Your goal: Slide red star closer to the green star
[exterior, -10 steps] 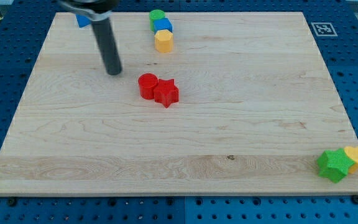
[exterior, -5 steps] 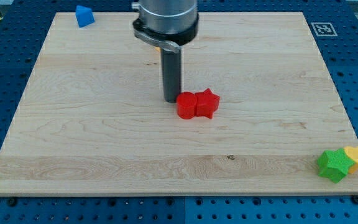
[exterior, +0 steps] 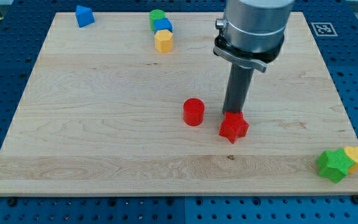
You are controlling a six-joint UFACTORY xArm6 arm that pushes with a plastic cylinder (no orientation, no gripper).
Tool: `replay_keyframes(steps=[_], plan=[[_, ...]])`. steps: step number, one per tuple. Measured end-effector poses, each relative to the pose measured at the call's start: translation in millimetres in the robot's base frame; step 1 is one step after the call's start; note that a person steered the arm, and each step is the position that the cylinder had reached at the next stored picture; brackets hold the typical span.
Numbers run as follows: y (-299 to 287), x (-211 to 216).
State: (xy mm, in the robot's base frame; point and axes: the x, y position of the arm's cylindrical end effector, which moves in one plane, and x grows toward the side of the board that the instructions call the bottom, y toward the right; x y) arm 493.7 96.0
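Observation:
The red star (exterior: 234, 127) lies right of the board's middle. My tip (exterior: 233, 113) stands right behind it, touching its upper edge. The red cylinder (exterior: 193, 112) stands apart, to the star's left. The green star (exterior: 332, 165) sits at the board's bottom right corner, touching a yellow heart-shaped block (exterior: 357, 155) on its right. The red star is well to the left of and above the green star.
A green cylinder (exterior: 157, 17), a blue block (exterior: 163, 25) and a yellow block (exterior: 163, 41) cluster at the view's top. A blue block (exterior: 84, 15) sits at the top left corner. The wooden board (exterior: 104, 155) lies on a blue perforated table.
My tip has swept from the upper left to the right, pushing both red blocks right and down. The red star has parted from the red cylinder and moved further right.

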Motion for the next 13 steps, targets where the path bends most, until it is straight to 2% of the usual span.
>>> replay_keyframes(steps=[1,3,4,5,7,11,12,13], plan=[[20,5],[2,39],[0,11],[-42,11],[-46,63],[30,101],[9,125],[12,124]])
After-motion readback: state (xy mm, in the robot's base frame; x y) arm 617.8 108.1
